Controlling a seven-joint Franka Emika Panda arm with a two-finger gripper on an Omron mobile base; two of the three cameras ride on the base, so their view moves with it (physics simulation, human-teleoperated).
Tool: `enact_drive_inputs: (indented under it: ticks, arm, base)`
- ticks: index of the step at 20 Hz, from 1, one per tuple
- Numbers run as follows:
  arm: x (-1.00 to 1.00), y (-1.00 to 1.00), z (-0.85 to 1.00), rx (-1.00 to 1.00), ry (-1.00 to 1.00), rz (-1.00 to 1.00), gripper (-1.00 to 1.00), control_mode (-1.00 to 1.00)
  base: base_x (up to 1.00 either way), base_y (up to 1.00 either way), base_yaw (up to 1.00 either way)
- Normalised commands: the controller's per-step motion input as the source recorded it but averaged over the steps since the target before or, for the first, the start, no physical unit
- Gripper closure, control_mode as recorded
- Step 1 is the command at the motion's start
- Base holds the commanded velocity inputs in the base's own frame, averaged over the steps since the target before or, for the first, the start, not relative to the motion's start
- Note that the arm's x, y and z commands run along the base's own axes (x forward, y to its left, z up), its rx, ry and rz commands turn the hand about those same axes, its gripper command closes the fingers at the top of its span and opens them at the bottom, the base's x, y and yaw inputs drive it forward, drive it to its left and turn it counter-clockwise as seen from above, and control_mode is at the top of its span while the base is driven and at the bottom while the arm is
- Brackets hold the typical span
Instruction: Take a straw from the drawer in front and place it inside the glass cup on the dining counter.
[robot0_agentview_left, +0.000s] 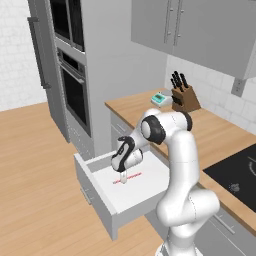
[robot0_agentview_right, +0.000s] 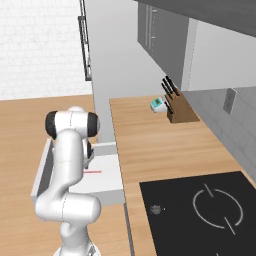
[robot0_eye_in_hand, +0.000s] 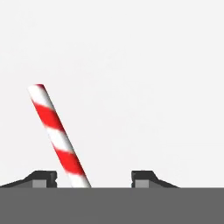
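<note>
Two small dark fingertips (robot0_eye_in_hand: 43, 178) of the white arm's two-finger gripper (robot0_eye_in_hand: 94, 178) stand spread apart in the hand view, with the red-and-white striped straw (robot0_eye_in_hand: 57, 135) lying slanted between them, nearer the left tip and touching neither as far as can be told. The straw rests flat on the white floor of the wide, shallow light grey drawer (robot0_agentview_left: 92, 192), which stands pulled out from the cabinet under the wood counter. In the left base view the gripper (robot0_agentview_left: 123, 178) points straight down into the drawer, its tips low over the thin straw (robot0_agentview_left: 128, 177), which lies roughly across the middle of the white drawer bottom. In the right base view the straw (robot0_agentview_right: 93, 172) shows as a short pink-red line just beside the arm, inside the open drawer (robot0_agentview_right: 40, 172). Beyond the drawer, the light wood counter (robot0_agentview_left: 215, 130) carries a brown wooden knife block with black handles (robot0_agentview_left: 184, 95) and a small teal-and-white kitchen scale (robot0_agentview_left: 160, 98) near the wall. A flat black cooktop (robot0_agentview_right: 200, 210) is set into the counter closer to the robot. Tall grey built-in ovens (robot0_agentview_left: 72, 75) stand to the left, and grey wall cupboards (robot0_agentview_left: 200, 30) hang above.
</note>
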Motion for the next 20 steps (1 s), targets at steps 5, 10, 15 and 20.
enact_drive_inputs:
  ticks: [5,10,15,20]
  arm:
    - [0.14,0.00,-0.50,0.00,0.00,0.09,-1.00,-1.00]
    - [-0.12,0.00,-0.55,0.00,0.00,0.07,1.00,-1.00]
    - [-0.22,0.00,-0.33,0.01,-0.01,0.01,1.00,-1.00]
    - [-0.29,0.00,0.18,0.05,-0.02,0.00,1.00,-1.00]
  base:
    - [0.00,0.00,0.00]
    - [0.00,0.00,0.00]
    - [0.00,0.00,0.00]
    - [0.00,0.00,0.00]
